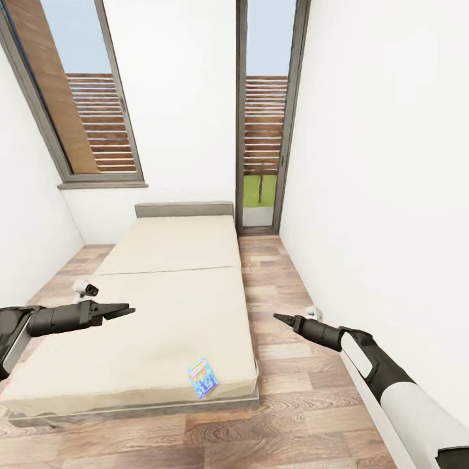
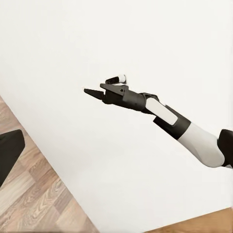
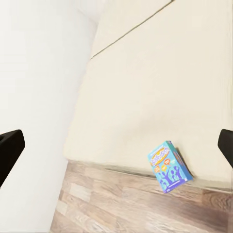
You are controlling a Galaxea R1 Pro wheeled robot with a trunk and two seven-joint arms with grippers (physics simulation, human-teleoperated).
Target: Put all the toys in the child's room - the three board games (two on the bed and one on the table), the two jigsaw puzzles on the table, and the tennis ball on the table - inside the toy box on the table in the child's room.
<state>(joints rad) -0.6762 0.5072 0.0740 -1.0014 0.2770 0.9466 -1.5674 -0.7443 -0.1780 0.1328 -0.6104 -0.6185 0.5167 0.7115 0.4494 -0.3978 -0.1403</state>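
Black fingers of the left gripper (image 1: 125, 311) stand wide open and hold nothing, hovering above the bed (image 1: 163, 306) over its left half. Across the bed, the right gripper (image 1: 280, 318) hangs over the wooden floor (image 1: 293, 404) just off the bed's right edge; its jaws look drawn to a point in the head view, yet their tips sit far apart in its wrist view, so I cannot tell their state. A small blue board game (image 1: 202, 377) lies flat on the bed near its front right corner. It is probably light, stiff cardboard with a slick print, best pinched across its thin edges where it nears the mattress rim.
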